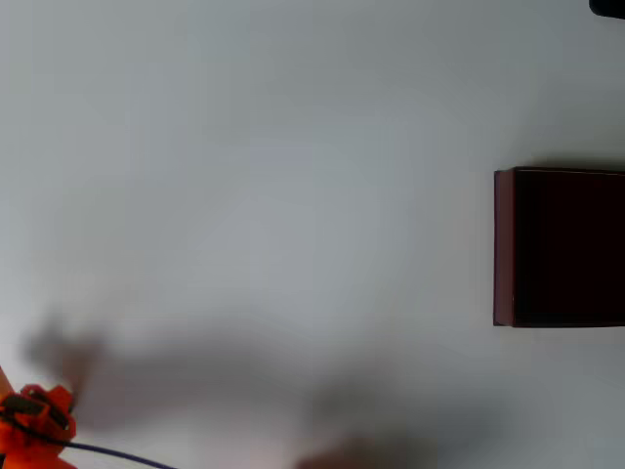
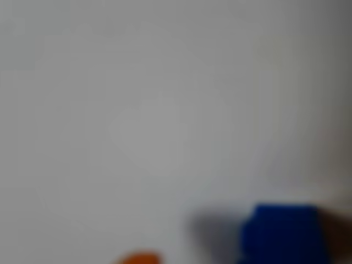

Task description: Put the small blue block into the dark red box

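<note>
Wrist view, v. blurred: nearest the lens, at the bottom edge, a small bright blue cube-like block (image 2: 283, 234) sits right of centre, cut off by the frame, w/ a soft dark shadow on its left side. A bit further left along the same edge, a small orange blob (image 2: 140, 257), prob. part of the hand, too blurred to be sure. Block and orange bit are apart, pale surface between them. Beyond them, plain pale grey-white tabletop (image 2: 165, 110).

Overhead view: orange plastic hand/arm part (image 1: 34, 420) pokes in at the bottom-left corner, w/ black fittings and a thin dark cable (image 1: 107, 451) trailing right along the bottom edge. Fingers not visible here, so can't tell if the hand is wide, narrow or gripping anything. Broad blurry shadows spread right from it across the lower tabletop (image 1: 293, 195).

Well apart, at the right edge mid-height: large rectangular box w/ dark maroon-red walls (image 1: 505, 244), open top, cut off by the frame on the right. Interior nearly black; no contents can be made out in it. Small dark object (image 1: 607, 7) in the top-right corner, unclear what.

Block vs hand: close by the hand at the wrist cam's lower edge, contact not discernible.
</note>
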Controlling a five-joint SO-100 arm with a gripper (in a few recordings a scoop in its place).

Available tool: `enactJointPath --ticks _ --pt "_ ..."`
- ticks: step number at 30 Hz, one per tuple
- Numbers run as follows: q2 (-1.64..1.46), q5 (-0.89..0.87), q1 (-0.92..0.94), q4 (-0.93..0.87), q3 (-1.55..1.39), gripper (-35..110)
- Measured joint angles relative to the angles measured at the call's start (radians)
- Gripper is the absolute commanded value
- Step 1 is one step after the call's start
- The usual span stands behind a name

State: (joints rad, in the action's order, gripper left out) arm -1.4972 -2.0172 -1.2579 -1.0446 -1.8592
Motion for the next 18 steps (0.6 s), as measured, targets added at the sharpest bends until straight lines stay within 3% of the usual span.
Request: enactJointPath --ticks 15,18 --pt "-0.032 -0.032 0.005 0.046 -0.11 16" --pt "-0.06 -0.032 -0.009 0.057 -0.141 8"
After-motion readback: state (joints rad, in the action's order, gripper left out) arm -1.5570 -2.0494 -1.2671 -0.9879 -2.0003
